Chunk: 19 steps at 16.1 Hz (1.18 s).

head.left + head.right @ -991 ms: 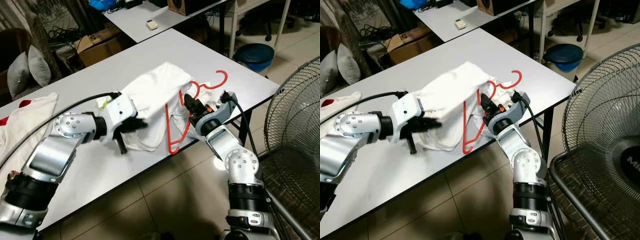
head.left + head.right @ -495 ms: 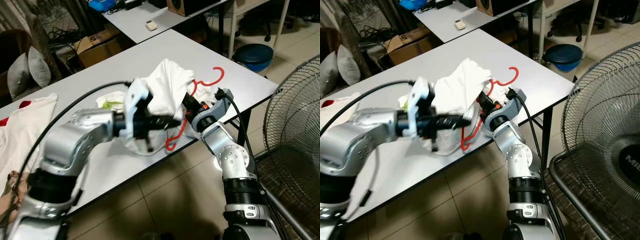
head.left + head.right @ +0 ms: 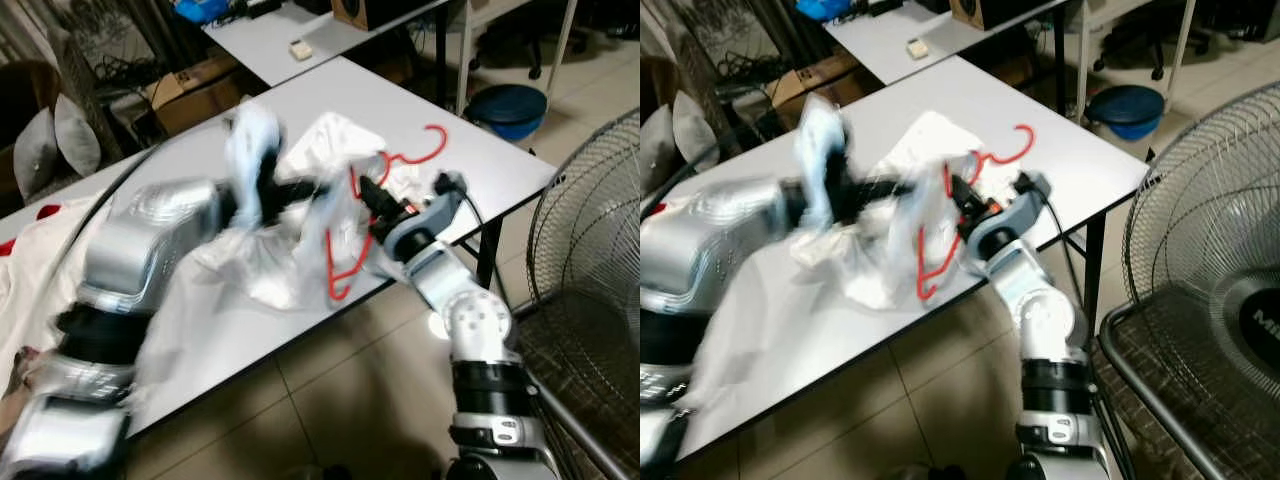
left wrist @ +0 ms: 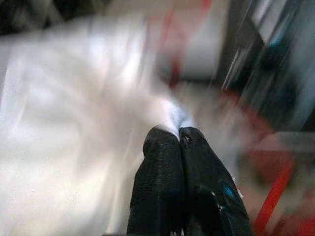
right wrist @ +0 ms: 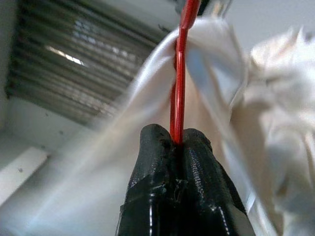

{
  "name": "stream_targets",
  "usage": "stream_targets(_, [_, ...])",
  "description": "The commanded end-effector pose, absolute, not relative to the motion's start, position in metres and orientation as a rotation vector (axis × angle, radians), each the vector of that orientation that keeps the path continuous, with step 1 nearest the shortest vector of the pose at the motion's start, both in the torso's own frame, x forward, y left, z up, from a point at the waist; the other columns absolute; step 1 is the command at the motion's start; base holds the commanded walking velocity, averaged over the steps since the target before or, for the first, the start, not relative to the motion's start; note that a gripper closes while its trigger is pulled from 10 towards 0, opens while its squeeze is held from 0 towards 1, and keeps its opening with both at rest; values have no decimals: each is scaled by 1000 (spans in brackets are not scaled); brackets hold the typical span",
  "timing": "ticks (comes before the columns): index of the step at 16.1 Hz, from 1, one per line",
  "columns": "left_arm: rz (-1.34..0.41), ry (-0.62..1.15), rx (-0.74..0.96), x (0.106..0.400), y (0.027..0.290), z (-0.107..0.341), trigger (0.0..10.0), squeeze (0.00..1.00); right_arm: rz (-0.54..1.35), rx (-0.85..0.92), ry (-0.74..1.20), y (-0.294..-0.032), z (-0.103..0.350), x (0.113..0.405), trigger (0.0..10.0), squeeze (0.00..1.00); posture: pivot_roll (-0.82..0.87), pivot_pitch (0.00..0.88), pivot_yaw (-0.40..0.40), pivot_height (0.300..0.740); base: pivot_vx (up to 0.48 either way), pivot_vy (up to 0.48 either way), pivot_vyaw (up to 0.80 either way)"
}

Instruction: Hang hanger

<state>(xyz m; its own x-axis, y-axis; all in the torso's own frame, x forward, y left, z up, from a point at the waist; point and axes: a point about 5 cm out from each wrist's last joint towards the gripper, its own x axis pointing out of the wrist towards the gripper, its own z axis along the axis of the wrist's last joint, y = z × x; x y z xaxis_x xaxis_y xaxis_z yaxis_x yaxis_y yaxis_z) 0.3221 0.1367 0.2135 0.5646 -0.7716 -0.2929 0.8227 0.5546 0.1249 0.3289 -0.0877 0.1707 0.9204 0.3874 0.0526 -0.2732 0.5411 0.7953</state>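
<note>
A red wire hanger [image 3: 345, 240] is tilted up off the white table [image 3: 480, 160], its hook [image 3: 437, 140] pointing toward the far right corner. My right gripper [image 3: 372, 197] is shut on the hanger's wire [image 5: 178, 88], with white cloth draped against it. A white garment [image 3: 270, 270] hangs partly lifted over the table's front. My left gripper [image 3: 310, 188], blurred by motion, is shut on a pinch of that garment [image 4: 170, 115] close to the hanger's left side.
A large standing fan [image 3: 590, 230] is close on the right, beside the table's corner. A blue bin [image 3: 512, 108] stands behind it. Another white cloth [image 3: 30, 250] lies at the table's left end. A second table [image 3: 270, 40] and boxes sit beyond.
My left arm has swung up and to the right, lifting the white garment off the table toward the hanger. The right gripper keeps hold of the hanger, tilted a little higher.
</note>
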Motion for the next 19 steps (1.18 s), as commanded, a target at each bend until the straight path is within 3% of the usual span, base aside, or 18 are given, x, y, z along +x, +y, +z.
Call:
stream_targets(1, [-954,248,332,321,142,206,0,0,439,947,117,-78,180,327,10000,0,-80,39,301,740,0,0,0])
stream_targets(3, [-1026,285,317,312,142,204,0,0,422,948,117,-80,180,329,10000,0,-75,38,295,740,0,0,0])
stream_targets(5, [-1215,303,134,291,129,216,0,0,372,958,134,-80,176,338,10000,0,-64,37,284,740,0,0,0])
stream_targets(8, [-1351,249,-35,281,112,228,0,0,370,940,147,-73,174,341,10000,0,-61,34,278,740,0,0,0])
stream_targets(12, [-1427,247,-201,275,103,239,0,0,363,950,148,-71,174,343,10000,0,-65,28,283,740,0,0,0])
stream_targets(15, [-1383,246,-278,282,101,243,0,0,358,964,141,-71,175,346,10000,0,-69,25,287,740,0,0,0])
stream_targets(19, [-1325,357,-104,282,103,221,0,0,359,1006,128,-70,180,351,10000,0,-74,21,294,740,0,0,0])
